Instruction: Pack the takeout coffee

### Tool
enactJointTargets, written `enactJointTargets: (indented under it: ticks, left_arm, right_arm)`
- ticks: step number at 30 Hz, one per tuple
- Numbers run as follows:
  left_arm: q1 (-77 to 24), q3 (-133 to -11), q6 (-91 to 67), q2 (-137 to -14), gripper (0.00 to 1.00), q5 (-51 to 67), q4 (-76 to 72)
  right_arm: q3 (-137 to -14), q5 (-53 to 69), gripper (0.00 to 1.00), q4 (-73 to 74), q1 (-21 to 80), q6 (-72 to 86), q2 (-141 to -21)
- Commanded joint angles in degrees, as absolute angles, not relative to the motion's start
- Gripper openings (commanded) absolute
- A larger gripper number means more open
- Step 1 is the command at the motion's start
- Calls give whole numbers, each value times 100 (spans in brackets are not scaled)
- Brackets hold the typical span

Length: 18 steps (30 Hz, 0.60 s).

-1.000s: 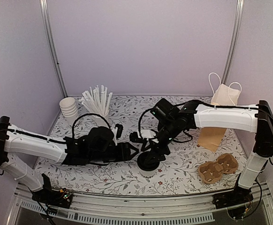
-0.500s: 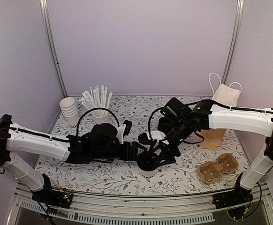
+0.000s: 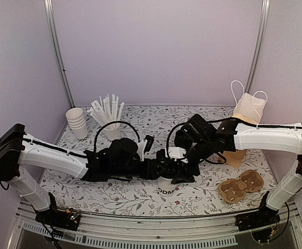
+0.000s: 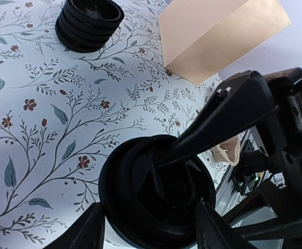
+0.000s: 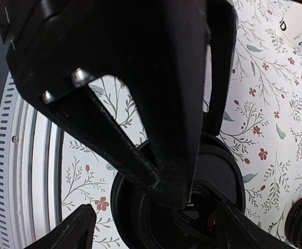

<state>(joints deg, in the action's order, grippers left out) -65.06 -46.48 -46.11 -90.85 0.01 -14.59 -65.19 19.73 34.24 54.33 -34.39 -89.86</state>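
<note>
Jaws of the left gripper (image 4: 150, 220) are spread to either side of the cup's lid, level with its rim. They sit close to the rim, but I cannot tell whether they press it. Those of the right gripper (image 5: 153, 215) straddle the lid from the opposite side, also spread, and their contact with the rim is hidden too. The pairing looks deliberate: one gripper probably steadies the cup while the other seats the lid, so the drink can be packed without spilling. The cup stands upright on the counter (image 3: 114, 189), at the middle near the front edge. It is well apart from the tray (image 3: 239, 188) on the right and the bag (image 4: 218, 31) behind. The left arm lies low and nearly level across the counter. The right arm comes in higher, its wrist bent down over the cup.
</note>
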Motion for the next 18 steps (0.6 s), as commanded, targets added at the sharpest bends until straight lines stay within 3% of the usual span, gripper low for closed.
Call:
enactJointTargets:
  ticks: [1, 14, 18]
  left_arm:
    - [-6677, -4197, -4861, -8994, 58, 149, -1162]
    - [-7076, -4290, -4968, -8890, 56, 119, -1194]
    - [-7101, -4569, -4931, -8794, 62, 18, -785]
  right_arm:
    - [-6714, 1695, 83, 3448, 5408, -3351, -9224]
    - [-6422, 2599, 83, 4061, 5401, -4053, -7998]
    - [-6173, 2489, 84, 4078, 5305, -4069, -7684]
